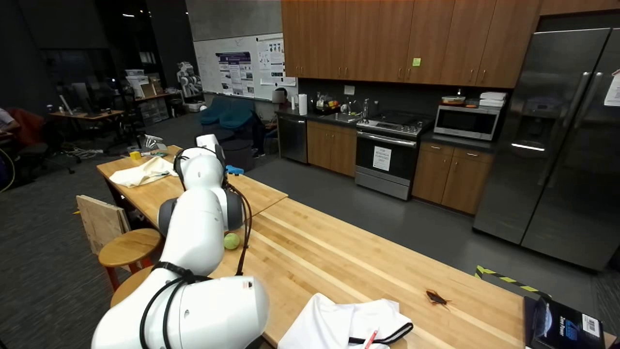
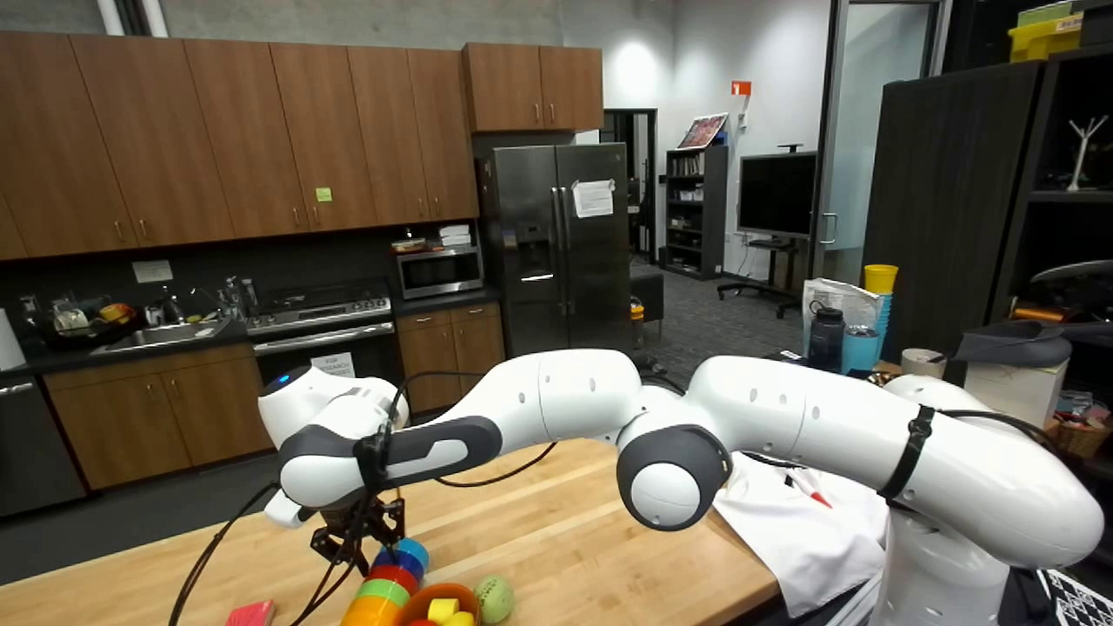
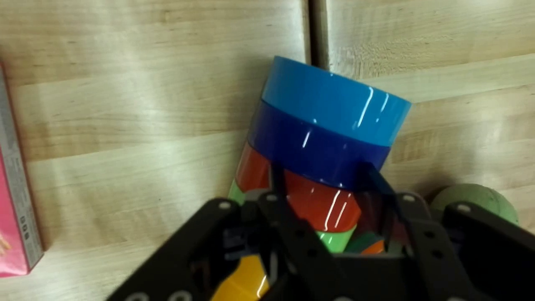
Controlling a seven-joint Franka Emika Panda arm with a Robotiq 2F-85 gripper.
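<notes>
A stack of nested cups lies slanting under my gripper (image 3: pixel 322 169) in the wrist view. It runs from a light blue cup (image 3: pixel 334 98) through a dark blue cup (image 3: pixel 317 144) and a red cup (image 3: pixel 322 200) to green (image 3: pixel 334 240) and yellow (image 3: pixel 246 280) ones. Both fingers stand part-way apart over the dark blue and red cups, which show between them. Whether the tips touch the stack I cannot tell. In an exterior view the gripper (image 2: pixel 372 543) is just above the light blue end (image 2: pixel 413 552); elsewhere the arm hides it.
A green ball (image 3: pixel 476 205) sits beside the stack, close to an orange bowl (image 2: pixel 469 600) with a yellow block (image 2: pixel 443 609). A pink box (image 3: pixel 14 209) lies opposite. White cloth (image 1: pixel 334 320) and a dark insect-like object (image 1: pixel 436 297) lie farther along the table.
</notes>
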